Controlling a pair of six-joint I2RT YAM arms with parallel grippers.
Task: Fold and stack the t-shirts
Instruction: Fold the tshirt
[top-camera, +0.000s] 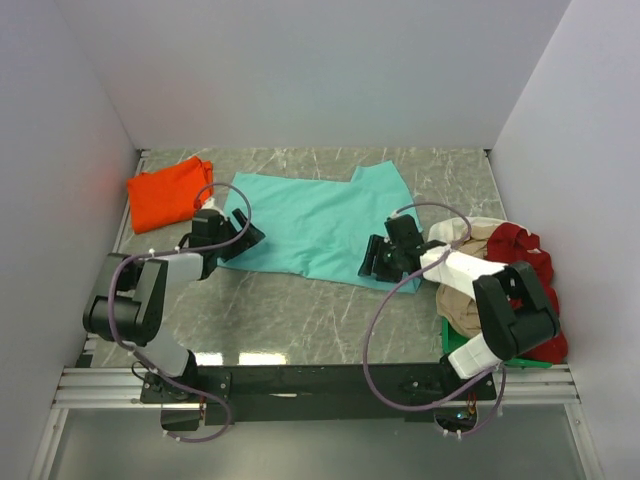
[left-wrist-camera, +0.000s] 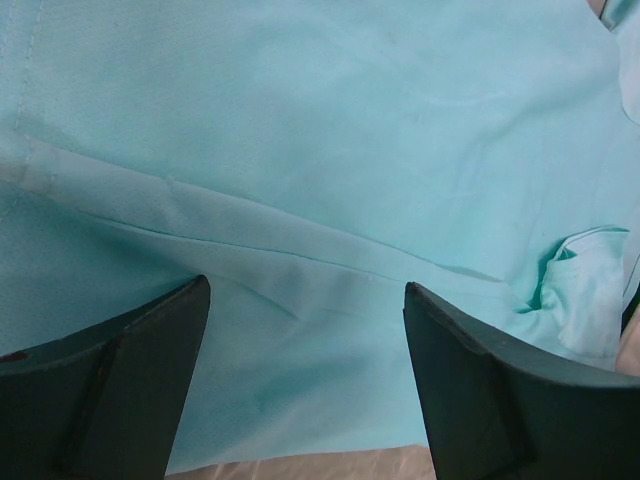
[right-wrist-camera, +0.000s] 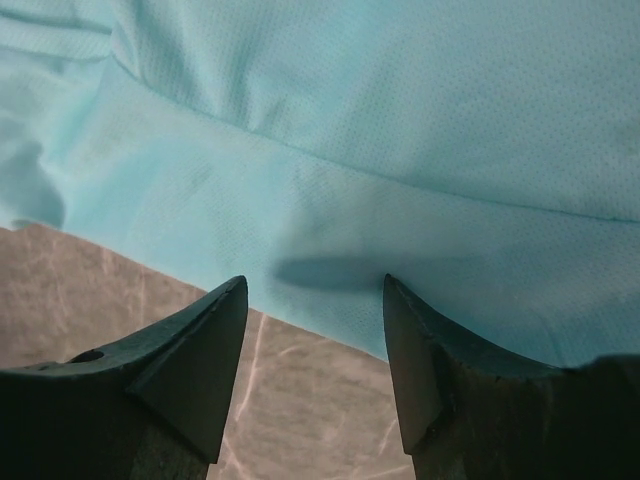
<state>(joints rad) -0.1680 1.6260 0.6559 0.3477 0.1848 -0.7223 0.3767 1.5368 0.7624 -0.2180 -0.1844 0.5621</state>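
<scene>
A teal t-shirt lies spread flat across the middle of the table. My left gripper is open at its left edge. In the left wrist view the jaws straddle a creased seam of the teal t-shirt, with nothing pinched. My right gripper is open at the shirt's near right edge. In the right wrist view its fingers stand either side of the hem of the teal cloth. An orange t-shirt lies folded at the far left.
A loose pile at the right holds a dark red shirt, a beige one, white cloth and a bit of green. Grey marbled tabletop shows in front of the teal shirt. White walls enclose three sides.
</scene>
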